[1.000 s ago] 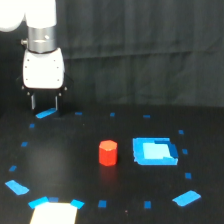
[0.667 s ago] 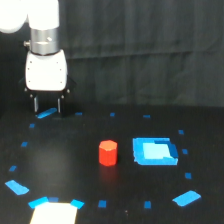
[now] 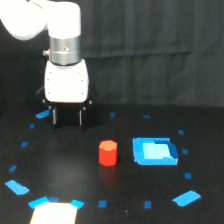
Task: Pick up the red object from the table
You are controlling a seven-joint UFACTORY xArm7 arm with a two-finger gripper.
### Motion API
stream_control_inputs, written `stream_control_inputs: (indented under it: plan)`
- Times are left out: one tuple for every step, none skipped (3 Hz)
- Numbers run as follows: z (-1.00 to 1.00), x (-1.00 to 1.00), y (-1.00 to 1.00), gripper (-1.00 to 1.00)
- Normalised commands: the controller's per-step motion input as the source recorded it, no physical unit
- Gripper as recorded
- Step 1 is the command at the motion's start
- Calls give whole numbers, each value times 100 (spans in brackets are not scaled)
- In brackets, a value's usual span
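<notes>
The red object (image 3: 108,152), a small red-orange hexagonal block, stands upright on the black table (image 3: 75,165) near the middle of the exterior view. My gripper (image 3: 67,117) hangs from the white arm, up and toward the view's left of the block, well apart from it. Its two dark fingers (image 3: 54,116) point down with a gap between them and nothing in it, so it is open.
A flat patch of blue tape around a light-blue square lies just to the view's right of the block. Blue tape squares and strips ring the table, such as one strip (image 3: 186,198). A pale sheet (image 3: 55,213) sits at the front left. A black curtain hangs behind.
The arm and gripper have shifted toward the view's right and nearer the red block. The block and the patch of blue tape have not moved.
</notes>
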Motion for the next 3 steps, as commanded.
stream_control_inputs:
  plan:
    - [-100,100,-100,42]
    - [64,87,-100,89]
    - [-9,70,-100,100]
